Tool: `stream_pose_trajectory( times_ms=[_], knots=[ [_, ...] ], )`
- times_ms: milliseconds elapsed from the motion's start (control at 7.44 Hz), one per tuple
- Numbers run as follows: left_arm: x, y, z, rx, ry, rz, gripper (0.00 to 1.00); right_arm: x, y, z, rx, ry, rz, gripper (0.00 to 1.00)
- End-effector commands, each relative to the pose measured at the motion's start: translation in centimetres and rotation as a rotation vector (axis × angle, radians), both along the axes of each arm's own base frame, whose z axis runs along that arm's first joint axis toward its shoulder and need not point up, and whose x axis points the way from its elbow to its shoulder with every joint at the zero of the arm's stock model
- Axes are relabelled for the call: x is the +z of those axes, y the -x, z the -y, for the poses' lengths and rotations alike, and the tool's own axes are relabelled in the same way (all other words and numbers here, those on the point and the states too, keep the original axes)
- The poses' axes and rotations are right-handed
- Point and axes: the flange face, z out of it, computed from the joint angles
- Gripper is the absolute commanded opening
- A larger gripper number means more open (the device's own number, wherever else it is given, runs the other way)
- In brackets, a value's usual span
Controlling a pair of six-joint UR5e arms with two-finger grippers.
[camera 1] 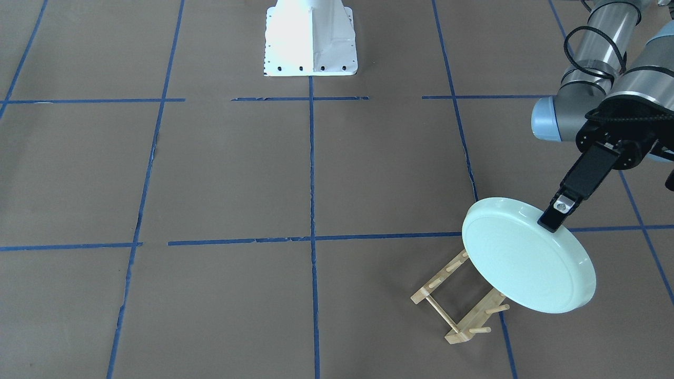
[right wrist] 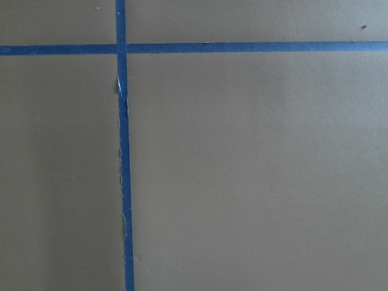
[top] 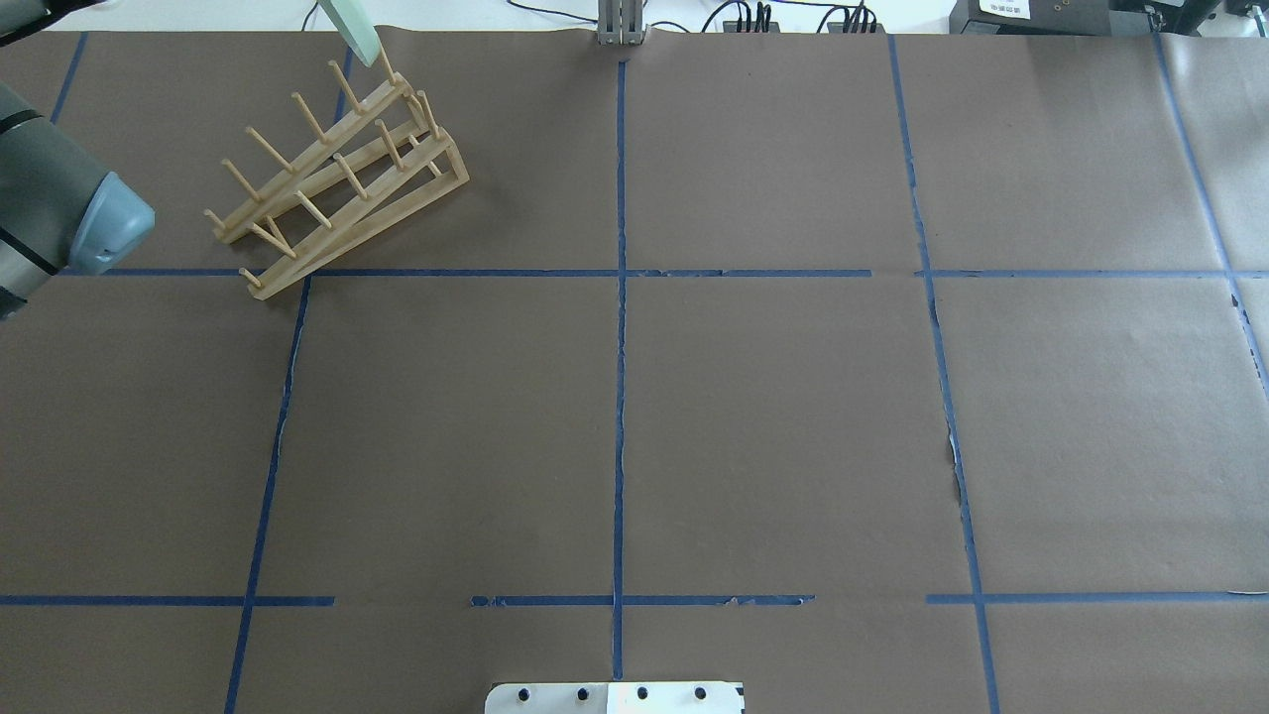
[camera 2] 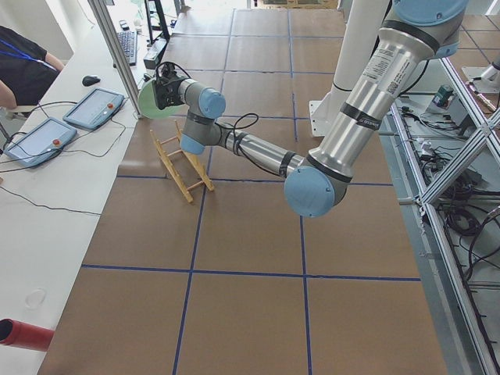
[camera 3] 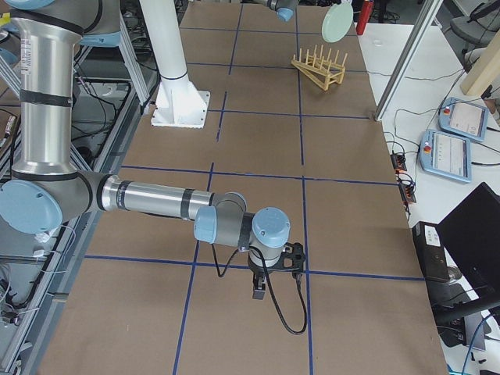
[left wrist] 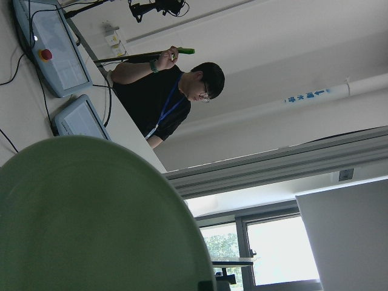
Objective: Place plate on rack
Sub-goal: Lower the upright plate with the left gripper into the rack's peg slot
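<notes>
My left gripper (camera 1: 550, 223) is shut on the rim of the pale mint-green plate (camera 1: 526, 255). It holds the plate tilted on edge over the far, operator-side end of the light wooden rack (camera 1: 458, 295). In the overhead view only a sliver of the plate (top: 355, 30) shows, just above the rack's (top: 337, 183) end pegs; I cannot tell if they touch. The plate fills the lower left of the left wrist view (left wrist: 91, 218). My right gripper (camera 3: 262, 285) hangs low over the table far from the rack; I cannot tell whether it is open or shut.
The robot's white base (camera 1: 310, 39) stands at the table's middle edge. Blue tape lines (top: 620, 347) grid the brown table. Beyond the far edge are teach pendants (camera 2: 94, 109), an operator (camera 2: 23, 70) and a red cylinder (camera 2: 23, 334).
</notes>
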Motion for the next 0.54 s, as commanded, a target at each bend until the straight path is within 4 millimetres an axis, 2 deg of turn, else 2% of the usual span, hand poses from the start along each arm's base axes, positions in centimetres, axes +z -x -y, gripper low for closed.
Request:
stream_pose_trajectory(
  times_ms=[0,269,403],
  knots=[
    [1.1,-1.2,1.9,-0.015,0.032,0.014,0.0,0.0,0.0,0.0,0.0,0.001,0.0,1.0],
    [1.9,-2.4,2.6,-0.007,0.052,0.028,0.0,0.0,0.0,0.0,0.002,0.001,0.0,1.0],
    [2.1,-3.3,2.3,0.006,0.053,0.03,0.0,0.0,0.0,0.0,0.0,0.001,0.0,1.0]
  ],
)
